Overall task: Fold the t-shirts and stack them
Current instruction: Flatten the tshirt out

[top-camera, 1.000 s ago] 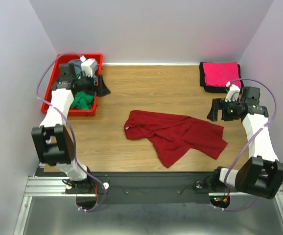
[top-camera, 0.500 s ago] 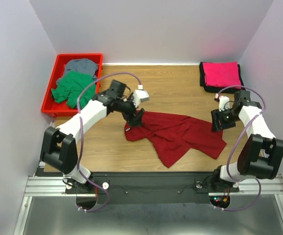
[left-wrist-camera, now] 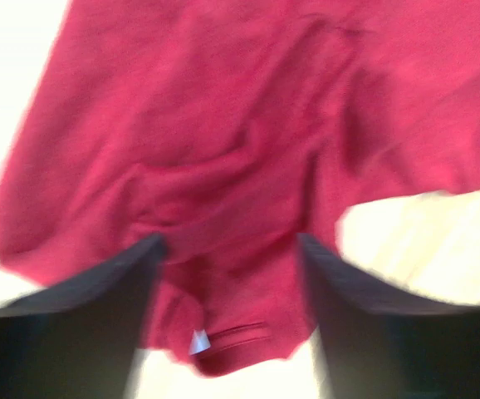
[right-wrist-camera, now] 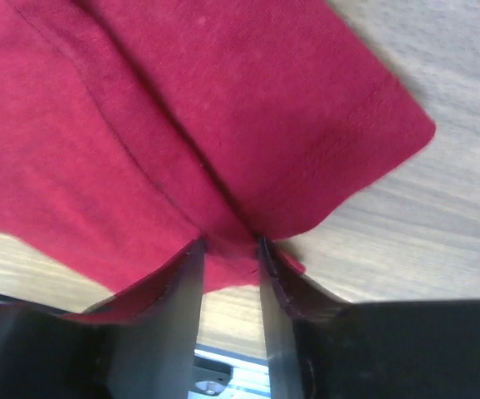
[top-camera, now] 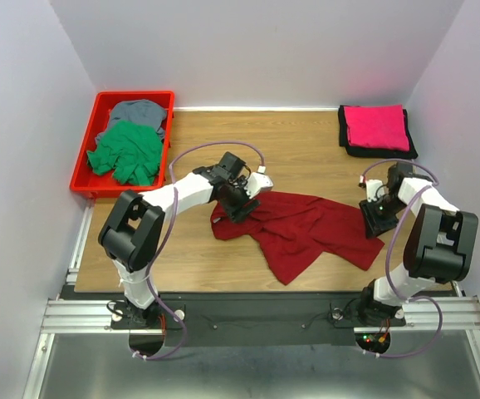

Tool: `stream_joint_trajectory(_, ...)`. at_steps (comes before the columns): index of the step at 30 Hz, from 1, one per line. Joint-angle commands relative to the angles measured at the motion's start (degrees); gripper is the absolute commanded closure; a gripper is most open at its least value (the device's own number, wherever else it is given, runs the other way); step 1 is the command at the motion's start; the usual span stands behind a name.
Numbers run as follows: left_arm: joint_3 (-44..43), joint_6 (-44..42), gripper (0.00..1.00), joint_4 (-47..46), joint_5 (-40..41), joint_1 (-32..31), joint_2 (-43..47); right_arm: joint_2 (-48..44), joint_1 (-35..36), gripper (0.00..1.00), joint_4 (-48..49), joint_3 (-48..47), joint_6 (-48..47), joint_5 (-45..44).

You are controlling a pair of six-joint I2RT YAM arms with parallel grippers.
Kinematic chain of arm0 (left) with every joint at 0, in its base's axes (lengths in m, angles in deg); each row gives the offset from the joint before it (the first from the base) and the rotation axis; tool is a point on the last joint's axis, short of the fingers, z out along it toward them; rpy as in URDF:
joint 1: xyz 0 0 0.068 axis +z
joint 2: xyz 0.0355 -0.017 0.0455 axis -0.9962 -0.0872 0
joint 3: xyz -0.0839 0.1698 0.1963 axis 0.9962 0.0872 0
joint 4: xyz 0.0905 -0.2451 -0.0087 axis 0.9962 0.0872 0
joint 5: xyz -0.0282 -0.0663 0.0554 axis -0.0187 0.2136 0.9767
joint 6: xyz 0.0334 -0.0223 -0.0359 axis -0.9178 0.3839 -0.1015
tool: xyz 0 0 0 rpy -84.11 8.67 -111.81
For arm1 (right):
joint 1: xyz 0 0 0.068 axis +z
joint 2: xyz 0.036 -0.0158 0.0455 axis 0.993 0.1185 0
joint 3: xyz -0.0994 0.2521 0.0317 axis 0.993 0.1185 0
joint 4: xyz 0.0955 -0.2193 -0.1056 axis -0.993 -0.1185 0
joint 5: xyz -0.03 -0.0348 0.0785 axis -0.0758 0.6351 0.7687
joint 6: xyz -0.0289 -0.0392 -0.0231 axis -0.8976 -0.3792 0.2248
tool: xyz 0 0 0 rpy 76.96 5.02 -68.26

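Note:
A crumpled red t-shirt (top-camera: 306, 229) lies in the middle of the wooden table. My left gripper (top-camera: 242, 205) is down on its left end. In the left wrist view (left-wrist-camera: 230, 245) the jaws stand apart astride the collar and its white label (left-wrist-camera: 198, 341), not pinching the cloth. At the shirt's right edge, my right gripper (top-camera: 372, 222) has narrow jaws (right-wrist-camera: 230, 243) with a fold of the red hem bunched between the tips. A folded pink t-shirt (top-camera: 376, 126) lies on a black one at the far right corner.
A red bin (top-camera: 83, 173) at the far left holds a green t-shirt (top-camera: 125, 153) and a grey one (top-camera: 139, 110). Grey walls close in the table on the left, the right and the back.
The left arm swung from the red bin to the shirt's collar, and the right arm came down onto the shirt's right edge. Both pairs of jaws have narrowed, the right onto cloth.

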Motion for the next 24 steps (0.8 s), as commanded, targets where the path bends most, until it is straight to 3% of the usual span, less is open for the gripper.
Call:
stream_joint_trajectory(1,0.27,-2.03,0.56,-0.43,4.17,1.52,0.45,2.52,-0.22,0.76,2.24,-2.51,-0.58,-0.92)
stream_joint_trajectory(2,0.0,-2.21,0.64,-0.08,3.99,2.23,0.44,2.62,-0.22,0.82,2.24,-2.52,-0.58,-1.09)
stream_joint_trajectory(3,-0.26,-2.38,0.7,0.36,3.47,4.15,0.53,2.7,-0.22,0.99,2.15,-3.65,-0.58,-1.18)
stream_joint_trajectory(4,-0.61,-2.73,0.8,1.24,3.12,5.04,0.96,2.62,-0.22,0.99,1.98,-4.28,-0.49,-1.36)
stream_joint_trajectory(9,-3.34,-6.95,0.98,3.53,2.59,10.66,1.5,1.21,-0.22,0.99,1.72,-8.49,-0.05,-0.83)
stream_joint_trajectory(17,-12.47,-8.36,1.0,5.99,-1.18,17.08,-1.32,1.21,-0.22,1.0,1.54,-15.79,1.88,2.24)
stream_joint_trajectory(24,-18.62,-1.87,1.0,3.71,-7.95,23.58,-0.17,0.77,-0.22,1.0,1.71,-22.21,2.59,1.9)
